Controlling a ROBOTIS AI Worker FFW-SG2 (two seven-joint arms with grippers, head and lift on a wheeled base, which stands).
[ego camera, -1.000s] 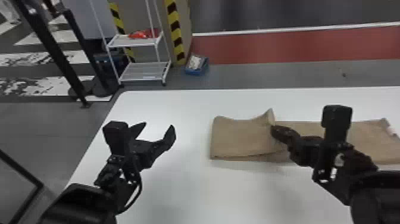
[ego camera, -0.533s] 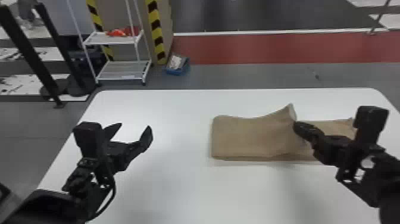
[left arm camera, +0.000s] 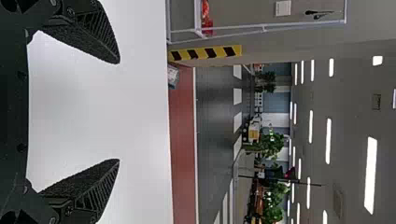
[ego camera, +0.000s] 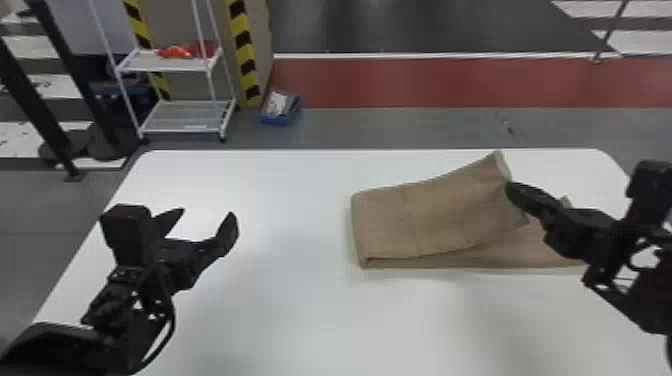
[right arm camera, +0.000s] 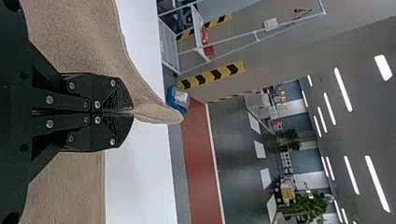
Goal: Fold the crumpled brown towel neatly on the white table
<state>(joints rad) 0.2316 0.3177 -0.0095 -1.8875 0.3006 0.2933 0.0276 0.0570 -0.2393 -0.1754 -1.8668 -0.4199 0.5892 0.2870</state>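
The brown towel (ego camera: 430, 220) lies on the right half of the white table (ego camera: 280, 310), its left part doubled over in a layer whose right end is lifted off the layer below. My right gripper (ego camera: 511, 190) holds that raised end; in the right wrist view the right gripper (right arm camera: 132, 112) is shut on the edge of the towel (right arm camera: 84, 37), a small corner sticking out past the fingertips. Over the table's left side, away from the towel, my left gripper (ego camera: 204, 220) stands open and unloaded, and in the left wrist view the left gripper (left arm camera: 118, 111) has its fingers wide apart.
Beyond the table's far edge stand a white wire shelf (ego camera: 175, 117) with red items, a yellow-and-black striped post (ego camera: 243, 55) and a blue box (ego camera: 280, 107) on the floor. Black posts rise at the far left.
The head view has shifted to the right. My right gripper has moved right along the towel, drawing the held end with it and lengthening the upper layer. The left gripper stays open.
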